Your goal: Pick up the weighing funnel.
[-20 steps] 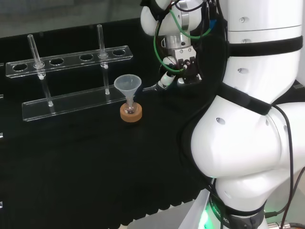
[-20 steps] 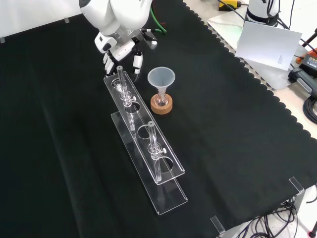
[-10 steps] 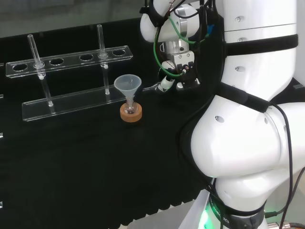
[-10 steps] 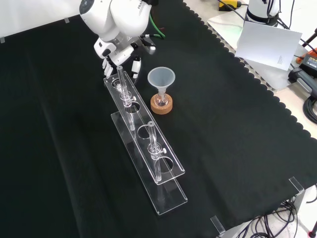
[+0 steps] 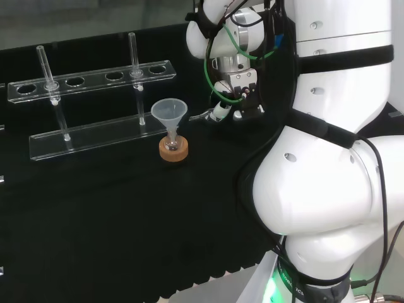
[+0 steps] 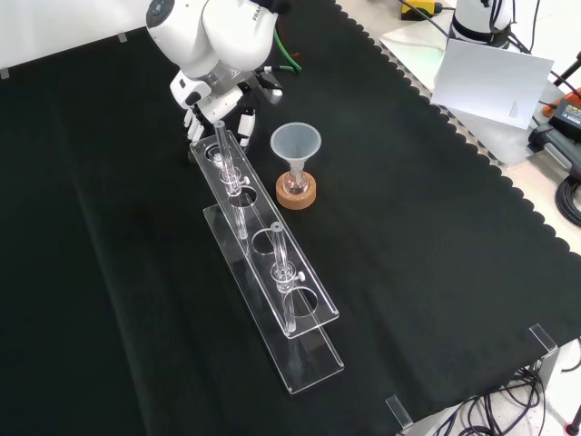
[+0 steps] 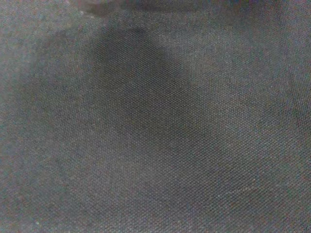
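The hand (image 5: 235,101) hangs low over the black cloth, to the right of the funnel (image 5: 168,112) in the head view. A small clear piece, the weighing funnel (image 5: 199,116), sticks out leftward from the fingertips, and curled fingers and the thumb pinch its other end. In the front view the hand (image 6: 218,98) sits just beyond the far end of the rack, its fingers pointing down. The funnel (image 6: 295,143) stands mouth up in a small flask on a cork ring (image 6: 296,193). The wrist view shows bare black cloth with a soft shadow.
A long clear test tube rack (image 6: 263,263) with two upright glass tubes lies beside the funnel, close to the hand's fingers. The arm's big white links (image 5: 328,158) stand at the head view's right. Papers and cables lie off the cloth at the front view's right.
The hand has turned a little at the wrist and drifted slightly toward the rack's end in the front view. The funnel and rack have not moved.
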